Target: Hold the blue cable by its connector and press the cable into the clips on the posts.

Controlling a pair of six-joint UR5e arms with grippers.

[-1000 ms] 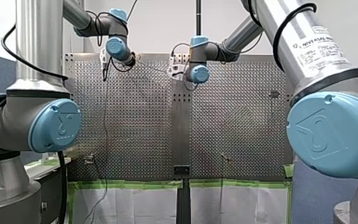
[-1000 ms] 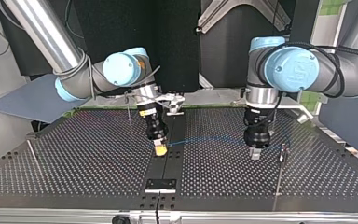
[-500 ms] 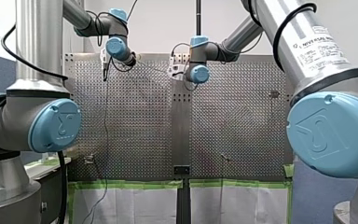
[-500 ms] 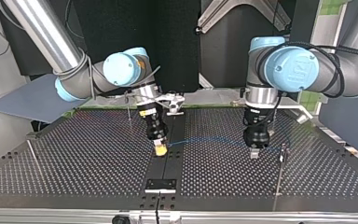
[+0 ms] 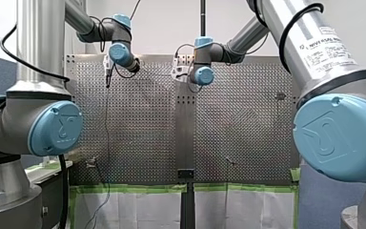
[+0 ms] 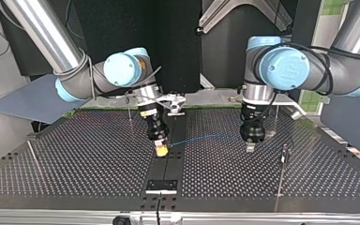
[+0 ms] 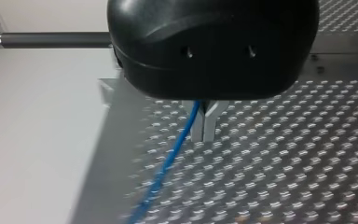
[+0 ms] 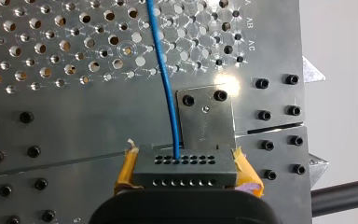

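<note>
My right hand point(image 8: 186, 173) w/ yellow pads point(image 8: 127, 169) is clamped on the connector point(image 8: 184, 161). My left hand point(image 7: 203, 123) is pressed together on the blue cable point(image 7: 170, 161), near the surface point(image 7: 284, 154).

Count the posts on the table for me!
4, in the top view: one post near left, one near right, one far back left of middle, one far back right. More may be hidden.
</note>
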